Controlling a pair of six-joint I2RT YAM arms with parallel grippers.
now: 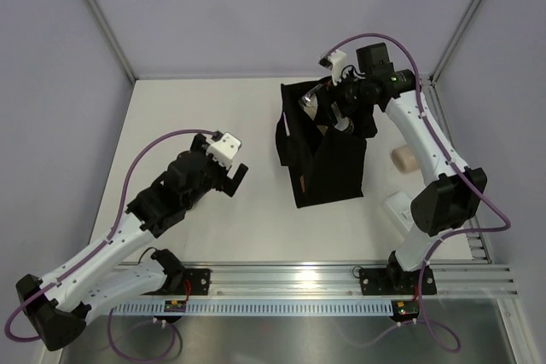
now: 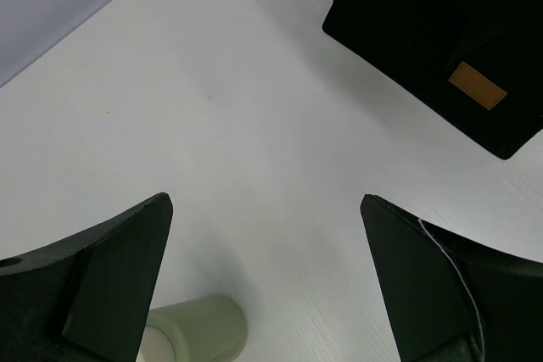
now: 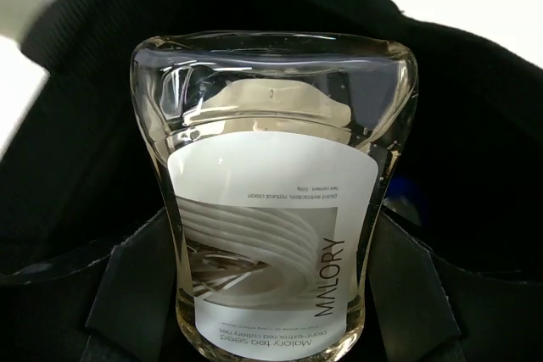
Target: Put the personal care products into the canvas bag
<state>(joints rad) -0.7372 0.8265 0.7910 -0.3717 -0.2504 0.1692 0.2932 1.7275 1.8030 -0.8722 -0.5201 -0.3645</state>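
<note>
My right gripper (image 3: pixel 271 290) is shut on a clear glass bottle (image 3: pixel 271 175) with a white "MALORY" label. It holds the bottle over the open mouth of the black canvas bag (image 3: pixel 475 125). From above, that gripper (image 1: pixel 331 112) and the bottle (image 1: pixel 311 101) hang over the bag's (image 1: pixel 333 168) far end. A blue item (image 3: pixel 405 197) shows inside the bag. My left gripper (image 1: pixel 234 178) hovers open over the table, left of the bag. Between and behind its fingers (image 2: pixel 110 269) lies a pale cream bottle (image 2: pixel 199 332). Nothing is held there, and the bag's corner (image 2: pixel 416 31) lies ahead.
A beige tub (image 1: pixel 404 159) and a flat white bottle (image 1: pixel 399 209) lie on the table to the right of the bag, beside my right arm. The bag carries a tan patch (image 2: pixel 477 85). Grey walls close in the white table (image 1: pixel 213 117) on three sides.
</note>
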